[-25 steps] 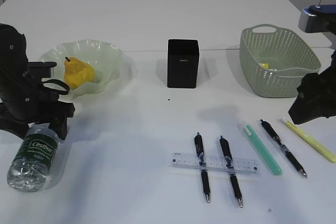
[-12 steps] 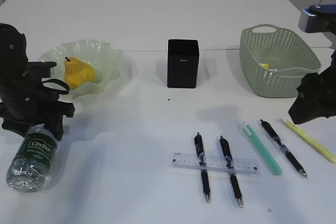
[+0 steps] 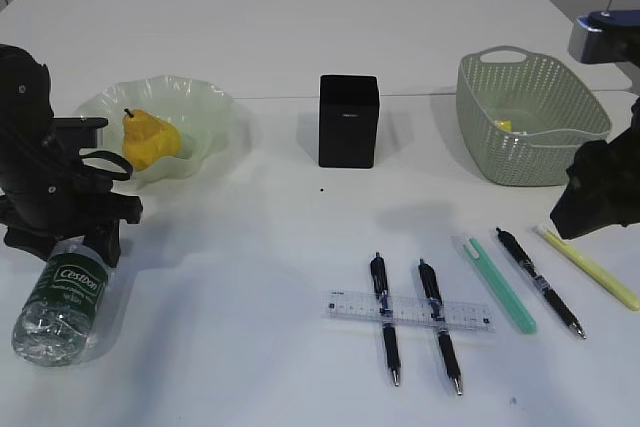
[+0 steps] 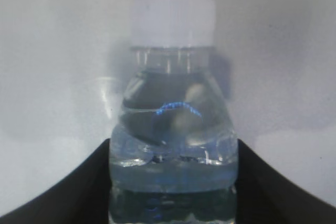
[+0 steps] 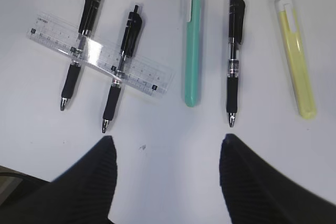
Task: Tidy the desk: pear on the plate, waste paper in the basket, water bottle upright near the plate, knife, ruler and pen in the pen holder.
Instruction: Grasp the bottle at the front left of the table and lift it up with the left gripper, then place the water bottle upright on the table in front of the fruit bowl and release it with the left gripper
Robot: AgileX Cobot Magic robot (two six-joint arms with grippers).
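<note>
The water bottle (image 3: 62,302) lies on its side at the front left, white cap (image 4: 172,18) pointing away from the camera. My left gripper (image 4: 173,145) is shut on the water bottle, with a finger pressed on each side. The pear (image 3: 148,139) sits on the glass plate (image 3: 205,107). A clear ruler (image 5: 100,59) lies under two black pens (image 5: 123,61), with a green knife (image 5: 191,51), a third pen (image 5: 233,61) and a yellow knife (image 5: 296,61) to the right. My right gripper (image 5: 168,140) hovers open above them, holding nothing.
The black pen holder (image 3: 348,120) stands mid-table. The green basket (image 3: 530,117) sits at the back right with a yellow scrap of paper (image 3: 503,126) inside. White table between the plate and the pens is bare.
The left gripper's fingers closed onto the bottle, which shifted slightly. The right arm has not moved.
</note>
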